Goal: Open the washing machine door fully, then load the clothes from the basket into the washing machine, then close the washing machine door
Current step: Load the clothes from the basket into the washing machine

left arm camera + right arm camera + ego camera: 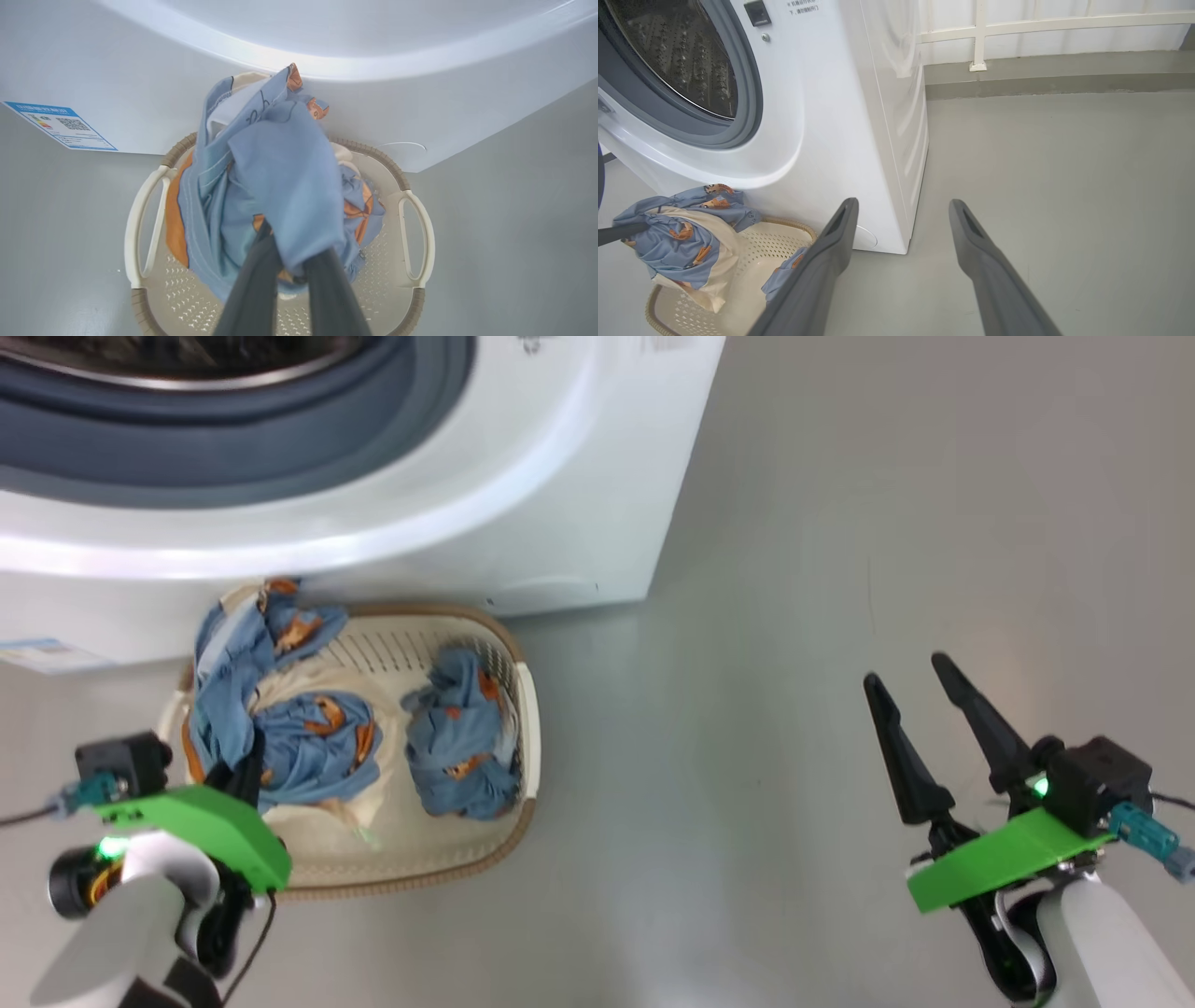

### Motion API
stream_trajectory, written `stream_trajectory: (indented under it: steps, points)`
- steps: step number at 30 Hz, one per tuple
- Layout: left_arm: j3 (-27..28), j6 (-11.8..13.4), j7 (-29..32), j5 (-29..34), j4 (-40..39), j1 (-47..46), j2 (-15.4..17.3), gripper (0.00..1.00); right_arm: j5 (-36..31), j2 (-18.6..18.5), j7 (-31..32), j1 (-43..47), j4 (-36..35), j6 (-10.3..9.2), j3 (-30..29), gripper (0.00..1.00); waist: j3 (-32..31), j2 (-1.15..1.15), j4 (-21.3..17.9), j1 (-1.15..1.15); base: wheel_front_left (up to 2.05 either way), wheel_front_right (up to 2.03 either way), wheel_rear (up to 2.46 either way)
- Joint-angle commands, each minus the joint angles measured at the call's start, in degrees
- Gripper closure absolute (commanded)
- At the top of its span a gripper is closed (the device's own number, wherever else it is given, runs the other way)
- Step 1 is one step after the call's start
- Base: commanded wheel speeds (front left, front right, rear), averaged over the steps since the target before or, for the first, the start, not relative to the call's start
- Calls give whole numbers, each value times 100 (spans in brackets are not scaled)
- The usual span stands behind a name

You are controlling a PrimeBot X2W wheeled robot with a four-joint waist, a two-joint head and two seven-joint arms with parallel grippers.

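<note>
The left hand is pressed together on a fold of a blue garment, which bunches over its fingers and is partly raised off the basket just beneath the hand. The pinch looks to be near the cloth's middle, so loose ends drape down both sides and may drag on the rim. A second bundle lies in the basket to the hand's right, untouched. The basket sits close against the washer, which puts the open drum just ahead of and above the hand: a short lift, I judge. The right hand is spread wide and empty over bare floor, well apart from the basket, leaving the left arm room
</note>
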Motion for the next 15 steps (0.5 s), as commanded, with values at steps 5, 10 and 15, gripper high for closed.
stream_trajectory:
  steps: [5, 10, 15]
  points:
    - [1023, -8, -78, 699, -837, 736, 216, 100, 90, -94, -68, 396, -62, 9, 12, 0, -883, 0, 238, 0, 0, 0, 0]
    - [1621, -7, -78, 1183, -1437, 1234, 88, 100, 105, -122, -68, 558, -28, 9, -61, 0, -1132, 0, 286, 0, 0, 0, 0]
    - [2226, -7, -78, 1702, -2148, 1875, -98, 100, 127, -146, -68, 786, -13, 9, -189, 0, -1419, 0, 325, 0, 0, 0, 0]
